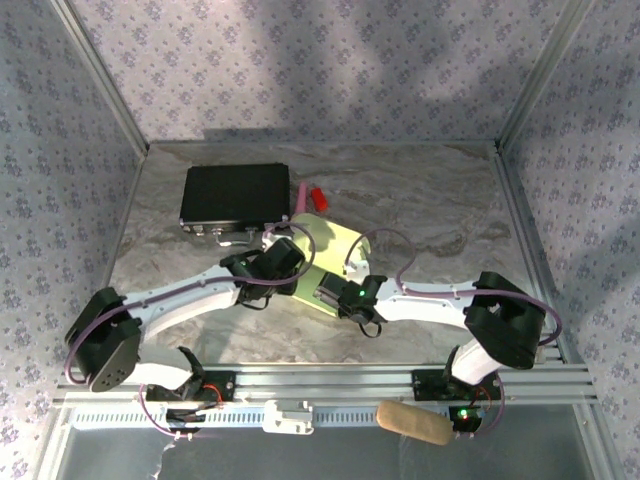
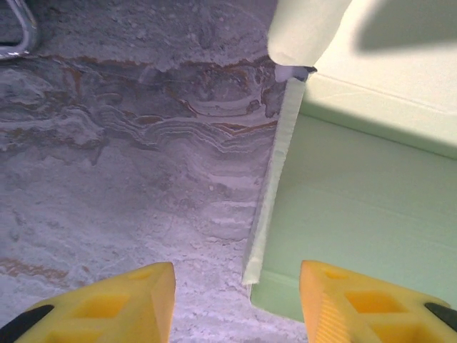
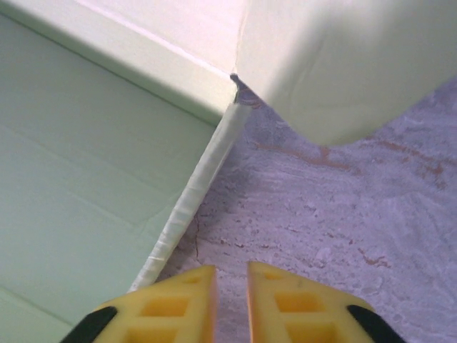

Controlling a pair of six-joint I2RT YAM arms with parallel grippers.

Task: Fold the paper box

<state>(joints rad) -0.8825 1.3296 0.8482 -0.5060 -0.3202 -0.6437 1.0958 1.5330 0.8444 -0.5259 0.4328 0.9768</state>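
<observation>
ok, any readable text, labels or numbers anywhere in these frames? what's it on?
None readable.
The paper box is plain pale green card, with no print on the faces shown.
The black box shows no legible marking from above; anything on its near edge is too small to tell.

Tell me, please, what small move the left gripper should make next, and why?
Probably ease the left gripper down and close it on the narrow side flap. Its jaws are open and straddle the near end of that flap, which runs along the edge of the box and is already folded up.
</observation>
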